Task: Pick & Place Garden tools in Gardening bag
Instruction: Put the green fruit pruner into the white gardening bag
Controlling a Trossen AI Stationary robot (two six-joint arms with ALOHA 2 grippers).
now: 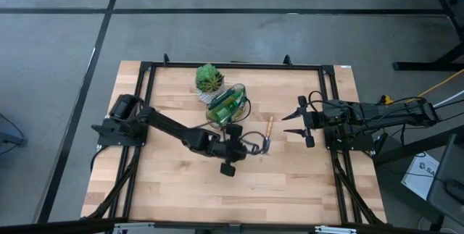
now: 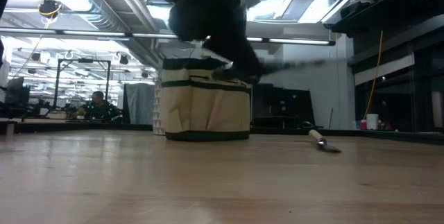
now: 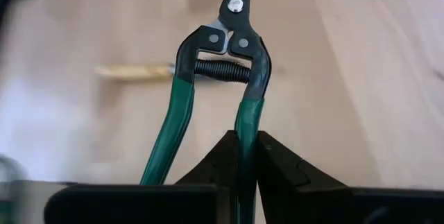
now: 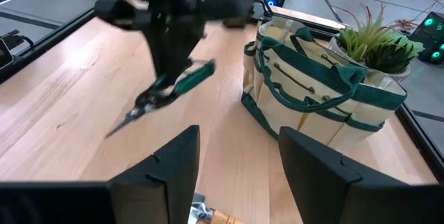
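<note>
My left gripper is near the table's middle, just on the near side of the beige gardening bag, and is shut on the pruning shears. The shears have green handles, a black head and a coil spring. The right wrist view shows them in the air. A wooden-handled tool lies flat on the table to the right of the bag and also shows in the low view. My right gripper is open and empty near the right edge, its fingers facing the bag. My left gripper pinches one green handle of the shears between its two fingers, which lie along that handle. The other handle stands free beside them. The shears are lifted clear of the table and tilted, blades pointing away from the gripper and downward.
A green plant in a white pot stands right behind the bag on its far side. The black frame rail runs around the table. Bare wooden tabletop lies toward the near edge.
</note>
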